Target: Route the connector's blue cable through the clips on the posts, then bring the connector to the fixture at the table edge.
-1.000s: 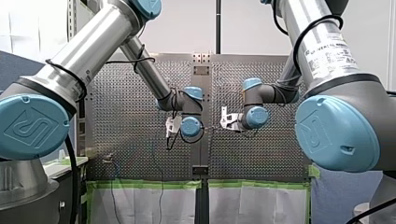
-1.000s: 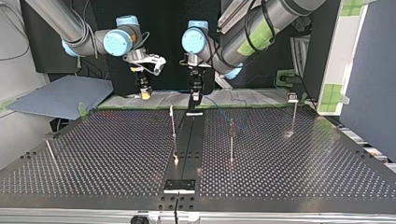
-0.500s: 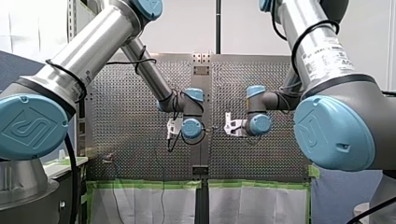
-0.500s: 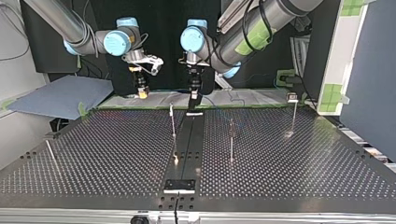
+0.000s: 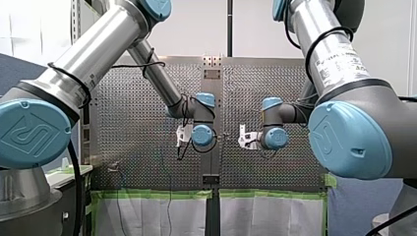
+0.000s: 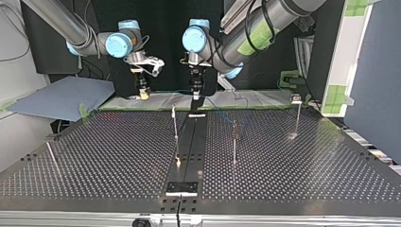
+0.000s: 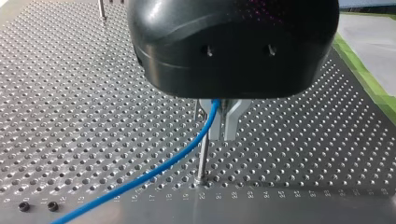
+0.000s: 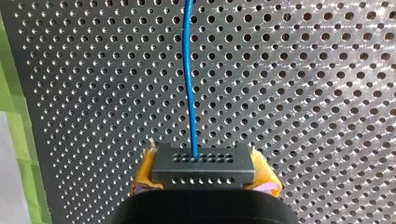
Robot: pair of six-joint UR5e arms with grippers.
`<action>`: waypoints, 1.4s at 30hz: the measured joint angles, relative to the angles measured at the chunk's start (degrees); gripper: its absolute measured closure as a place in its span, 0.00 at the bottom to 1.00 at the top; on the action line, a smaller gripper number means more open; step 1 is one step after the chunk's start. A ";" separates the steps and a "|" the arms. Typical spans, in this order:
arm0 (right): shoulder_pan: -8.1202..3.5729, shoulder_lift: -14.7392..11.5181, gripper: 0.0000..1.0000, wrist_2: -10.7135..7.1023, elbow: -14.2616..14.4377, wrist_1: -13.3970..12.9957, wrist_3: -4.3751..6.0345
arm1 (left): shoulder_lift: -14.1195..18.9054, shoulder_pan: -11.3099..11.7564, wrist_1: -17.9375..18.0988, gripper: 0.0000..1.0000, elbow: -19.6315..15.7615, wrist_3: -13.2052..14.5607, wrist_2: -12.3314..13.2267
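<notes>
One connector (image 8: 204, 161) clamped in right gripper (image 8: 205, 176); left gripper (image 7: 223, 133) pinches blue cable (image 7: 154, 175).

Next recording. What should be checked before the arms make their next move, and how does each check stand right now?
1. Grip on the connector: ok, clamped between the yellow pads of my right gripper.
2. Hold on the blue cable: ok, it passes between the metal fingers of my left gripper.
3. Cable leaving the connector: ok, no kink.
4. Cable in the clips on the posts: not ok, top view shows none threaded.
5. Grippers apart: ok, top view.
</notes>
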 joint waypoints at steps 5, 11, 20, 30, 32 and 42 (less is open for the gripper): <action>-0.52 0.09 1.00 -0.34 -0.02 -0.27 -0.04 | -1.12 -0.06 0.25 0.93 0.41 -0.05 -0.03; -1.33 0.11 1.00 -1.95 -0.01 -1.72 0.12 | -2.53 -0.33 1.43 0.93 1.15 -0.31 -0.20; -2.45 0.18 1.00 -4.11 0.00 -4.02 0.17 | -2.78 -0.47 1.09 0.93 2.62 -0.56 -0.28; -3.66 0.31 1.00 -5.64 -0.01 -5.44 0.26 | -2.81 -0.50 1.38 0.93 2.69 -0.90 -0.59; -3.85 0.34 1.00 -5.68 -0.01 -5.46 0.26 | -2.81 -0.51 1.41 0.93 2.69 -0.94 -0.64; -5.13 0.45 1.00 -5.95 -0.01 -5.55 0.27 | -2.81 -0.39 1.48 0.93 2.71 -1.01 -1.08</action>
